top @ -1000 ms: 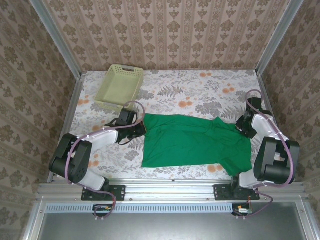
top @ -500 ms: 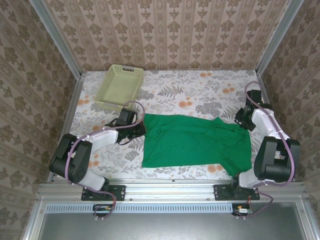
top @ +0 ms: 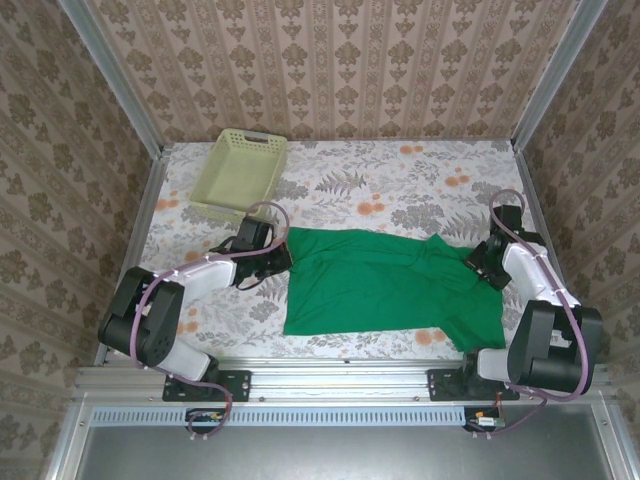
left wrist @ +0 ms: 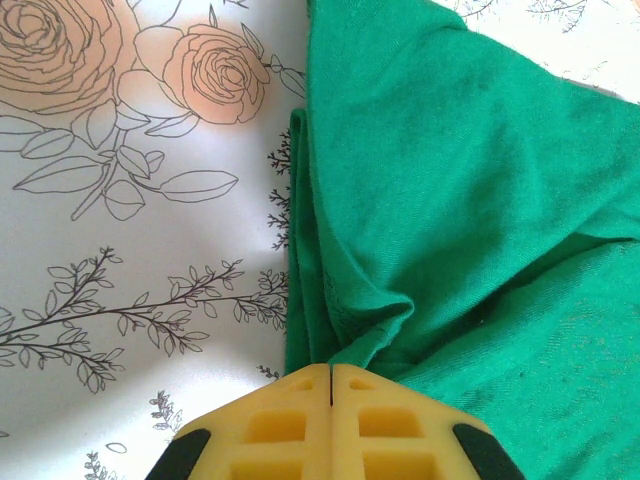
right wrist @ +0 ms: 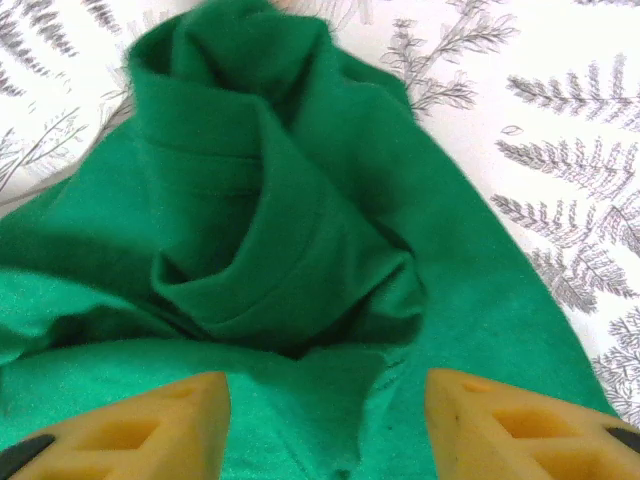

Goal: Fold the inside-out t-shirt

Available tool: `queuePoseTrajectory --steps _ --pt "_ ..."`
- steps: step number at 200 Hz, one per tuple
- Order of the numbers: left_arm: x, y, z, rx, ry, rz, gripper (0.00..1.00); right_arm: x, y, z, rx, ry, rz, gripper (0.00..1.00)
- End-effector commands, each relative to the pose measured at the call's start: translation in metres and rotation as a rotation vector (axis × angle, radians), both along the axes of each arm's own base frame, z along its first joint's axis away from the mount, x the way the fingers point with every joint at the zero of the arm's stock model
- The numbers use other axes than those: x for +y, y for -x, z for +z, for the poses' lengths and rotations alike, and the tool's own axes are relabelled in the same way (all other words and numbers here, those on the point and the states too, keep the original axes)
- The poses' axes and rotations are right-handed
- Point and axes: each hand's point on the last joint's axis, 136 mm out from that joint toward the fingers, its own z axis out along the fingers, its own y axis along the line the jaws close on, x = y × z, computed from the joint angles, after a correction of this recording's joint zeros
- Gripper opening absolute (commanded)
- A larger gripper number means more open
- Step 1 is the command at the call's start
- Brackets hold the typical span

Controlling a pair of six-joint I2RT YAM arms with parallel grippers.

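Observation:
The bright green t-shirt (top: 390, 285) lies spread across the middle of the floral table. My left gripper (top: 283, 256) sits at its upper left corner. In the left wrist view the yellow jaws (left wrist: 331, 372) are pressed together on a pinched fold of the green t-shirt (left wrist: 450, 200). My right gripper (top: 478, 258) hovers at the shirt's right side. In the right wrist view the gripper (right wrist: 325, 400) stands open over the t-shirt (right wrist: 270, 240), where the cloth is rumpled, with yellow fingers (right wrist: 150, 425) wide apart.
A pale yellow-green lattice basket (top: 241, 170) stands at the back left of the table. Metal frame rails (top: 340, 375) run along the near edge, and patterned walls close in the sides. Bare floral tablecloth (top: 400, 180) stretches behind the shirt.
My right arm has shifted slightly toward the near edge, keeping its open gripper over the shirt's right side. The left arm and the shirt have not moved.

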Motion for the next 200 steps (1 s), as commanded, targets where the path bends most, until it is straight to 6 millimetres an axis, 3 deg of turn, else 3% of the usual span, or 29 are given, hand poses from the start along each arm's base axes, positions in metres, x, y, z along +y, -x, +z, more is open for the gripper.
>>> queuePoseTrajectory --steps 1,33,58,85,111,140,164,200 --pt "0.0 -0.003 0.002 -0.021 0.007 -0.018 0.0 0.009 -0.02 0.015 -0.09 -0.014 0.044 0.35" --pt "0.002 -0.003 0.003 -0.023 0.009 -0.014 0.0 0.018 -0.039 0.042 -0.139 0.112 0.163 0.14" --pt "0.003 -0.003 0.002 -0.022 0.01 -0.009 0.0 0.034 -0.043 0.036 -0.109 0.107 0.232 0.01" --pt "0.002 -0.003 0.001 -0.017 0.009 -0.01 0.0 0.064 -0.04 0.026 -0.086 0.095 0.345 0.0" --pt "0.002 -0.003 0.001 -0.016 0.011 -0.01 0.0 0.083 -0.018 0.008 0.021 0.098 0.398 0.0" --pt "0.002 -0.003 0.001 -0.015 0.008 -0.01 0.0 0.083 0.002 -0.001 0.061 0.094 0.398 0.19" --pt "0.001 -0.004 0.002 -0.013 0.008 -0.011 0.0 0.066 -0.001 0.021 0.029 0.169 0.377 0.35" --pt "0.002 -0.005 0.003 -0.018 -0.001 -0.009 0.0 0.038 -0.022 0.056 -0.094 0.116 0.276 0.39"
